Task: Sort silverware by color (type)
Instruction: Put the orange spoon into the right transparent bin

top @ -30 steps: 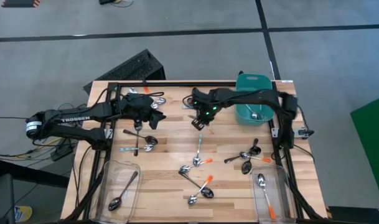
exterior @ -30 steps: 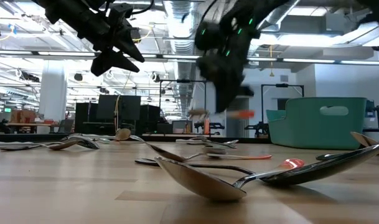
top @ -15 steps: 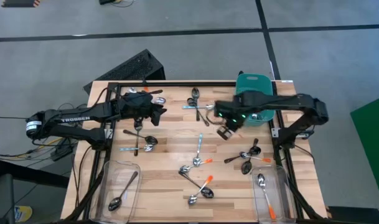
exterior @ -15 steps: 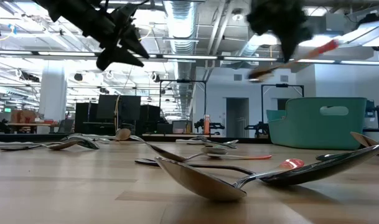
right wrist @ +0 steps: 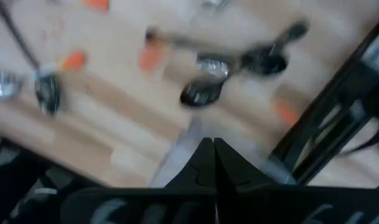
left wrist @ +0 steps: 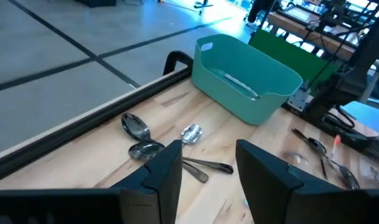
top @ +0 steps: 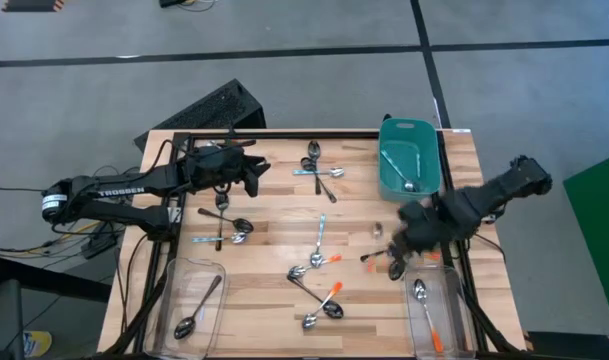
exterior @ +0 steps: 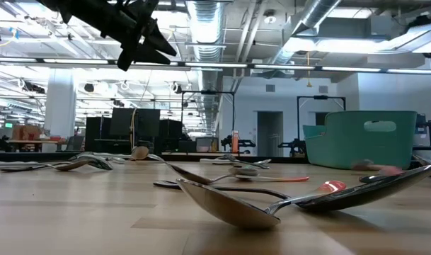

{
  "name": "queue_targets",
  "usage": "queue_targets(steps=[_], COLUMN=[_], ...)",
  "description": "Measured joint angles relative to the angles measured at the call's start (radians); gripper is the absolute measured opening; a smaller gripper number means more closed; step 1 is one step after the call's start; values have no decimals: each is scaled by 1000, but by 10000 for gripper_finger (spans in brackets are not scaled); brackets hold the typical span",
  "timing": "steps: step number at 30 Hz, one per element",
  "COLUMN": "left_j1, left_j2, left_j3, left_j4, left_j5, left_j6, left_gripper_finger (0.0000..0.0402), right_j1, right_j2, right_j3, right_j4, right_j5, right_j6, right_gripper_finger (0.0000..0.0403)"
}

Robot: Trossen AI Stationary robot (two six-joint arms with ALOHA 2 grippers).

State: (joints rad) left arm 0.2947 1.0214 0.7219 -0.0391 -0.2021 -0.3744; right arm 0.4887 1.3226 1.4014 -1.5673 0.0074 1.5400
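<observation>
Spoons with orange, light blue or dark handles lie scattered on the wooden table [top: 274,225]. My right gripper [top: 402,238] hangs blurred over the right side, above a cluster of spoons [top: 396,255], and is shut [right wrist: 208,144] and empty. A grey bit [top: 377,230] shows apart from it, toward the table's left. My left gripper [top: 257,172] is open and empty above the far left. It points toward the spoons [left wrist: 139,127] in the far middle and shows high in the low view [exterior: 158,46]. My right gripper has its fingers pointing down. A pale blurred patch shows beyond the shut fingers. A blurred orange streak [exterior: 376,168] shows low by the tub.
A teal tub [top: 409,190] at the far right holds a spoon. A clear bin [top: 216,275] at the near left holds a dark spoon. Another clear bin [top: 446,300] at the near right holds an orange-handled spoon. A black frame [top: 284,135] rims the table.
My right gripper, shut, has swept fast from the table's far middle toward the right and near edges, rising and rolling as it went. The orange-handled spoon it held is now apart from it. My left gripper has tipped its fingers upward a little.
</observation>
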Motion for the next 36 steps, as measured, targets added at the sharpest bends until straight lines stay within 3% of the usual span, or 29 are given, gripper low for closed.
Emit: queue_targets(steps=[5,8,11,16,22,26,36], left_j1=[6,31,59,78,77,71,57], left_j2=[0,0,0,0,0,0,0], left_j3=[0,0,0,0,0,0,0], left_j4=[11,47,89,111,92,65,43], left_j5=[-70,-72,-39,4,78,116,91], left_j6=[42,56,43,17,14,12,-41], left_gripper_finger=[138,138,138,138,138,138,138], right_j1=[165,169,116,-41,-241,-350,-473], right_j2=[2,22,46,97,190,283,525], right_j3=[-28,-49,-57,-69,-105,-111,-112], right_j4=[-4,0,11,169,471,605,770], right_j5=[97,165,207,261,232,157,62], right_j6=[281,394,377,171,-199,-407,-585], right_gripper_finger=[11,28,58,113,154,150,122])
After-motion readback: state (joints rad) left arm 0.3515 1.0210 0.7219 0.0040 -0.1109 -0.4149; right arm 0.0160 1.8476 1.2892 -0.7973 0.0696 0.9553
